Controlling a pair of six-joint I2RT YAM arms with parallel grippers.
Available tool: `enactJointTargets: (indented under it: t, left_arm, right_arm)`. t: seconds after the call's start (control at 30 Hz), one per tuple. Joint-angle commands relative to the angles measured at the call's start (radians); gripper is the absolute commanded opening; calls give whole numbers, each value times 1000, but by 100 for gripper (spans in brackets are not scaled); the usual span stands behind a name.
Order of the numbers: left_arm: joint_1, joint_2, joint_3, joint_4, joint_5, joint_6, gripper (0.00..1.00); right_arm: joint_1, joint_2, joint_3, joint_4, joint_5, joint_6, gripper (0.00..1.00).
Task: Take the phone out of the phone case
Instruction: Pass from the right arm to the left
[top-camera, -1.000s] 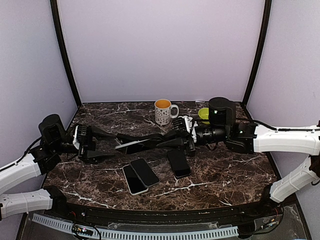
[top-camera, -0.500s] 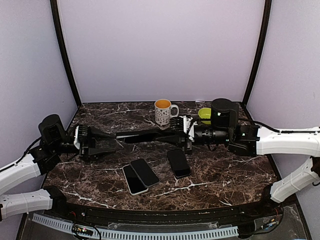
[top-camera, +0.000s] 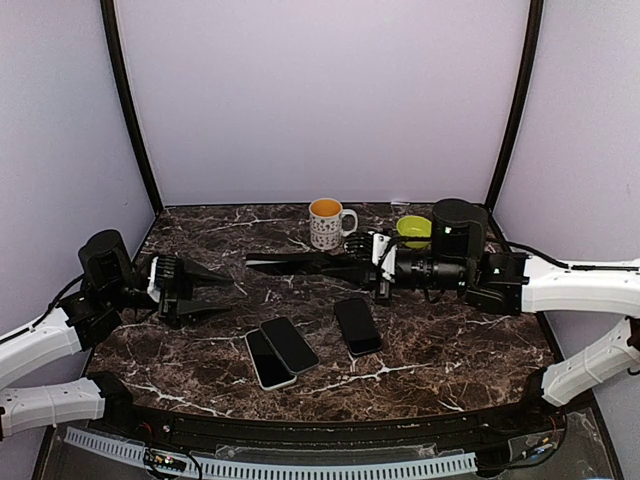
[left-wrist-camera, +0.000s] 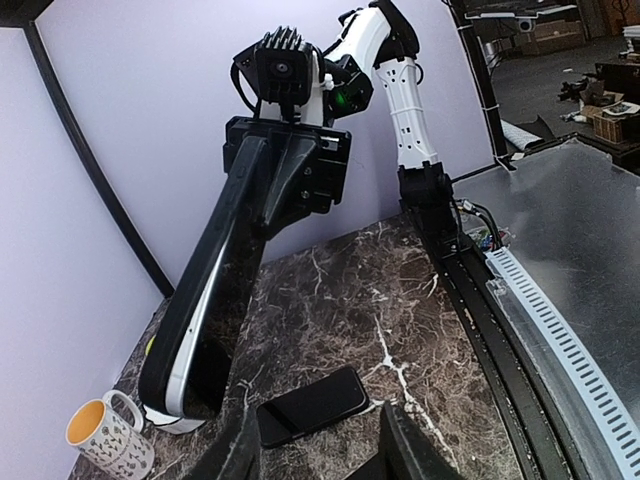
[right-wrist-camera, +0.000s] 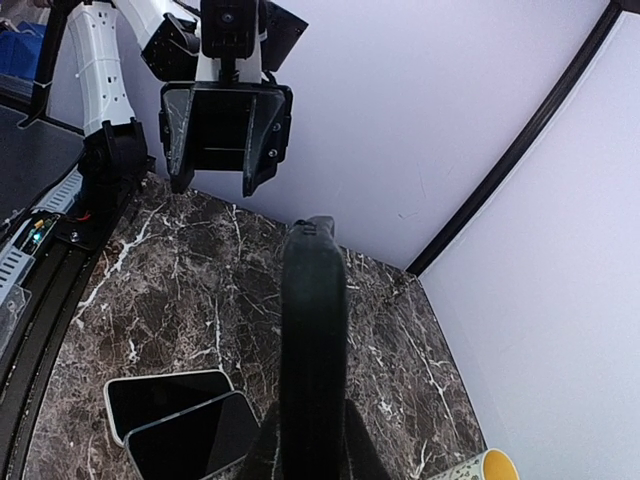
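Observation:
My right gripper (top-camera: 348, 264) is shut on a black phone case (top-camera: 298, 262) and holds it level above the table, pointing left. In the left wrist view the case (left-wrist-camera: 262, 215) has a white-edged phone (left-wrist-camera: 188, 335) in it. In the right wrist view the case (right-wrist-camera: 312, 330) is edge-on between the fingers of my right gripper (right-wrist-camera: 312, 452). My left gripper (top-camera: 215, 293) is open and empty. Its fingers (left-wrist-camera: 240, 450) frame the table in the left wrist view, and it faces the right wrist camera (right-wrist-camera: 225, 125).
Two phones (top-camera: 270, 362) (top-camera: 290, 343) lie side by side at the front middle, also in the right wrist view (right-wrist-camera: 165, 398). A black phone (top-camera: 357, 325) lies to their right (left-wrist-camera: 310, 405). A patterned mug (top-camera: 325, 222) and a green bowl (top-camera: 410, 228) stand at the back.
My left gripper has stayed in place. My right gripper has lifted the case and pulled it slightly to the right.

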Motion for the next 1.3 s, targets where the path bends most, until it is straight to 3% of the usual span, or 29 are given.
enactJointTargets:
  t: [0.0, 1.27]
  left_arm:
    - [-3, 3, -4, 3, 55, -3, 43]
    - [-39, 27, -4, -4, 60, -12, 43]
  right_arm:
    - [-6, -45, 8, 80, -69, -16, 0]
    - [1, -5, 29, 95, -234, 12, 0]
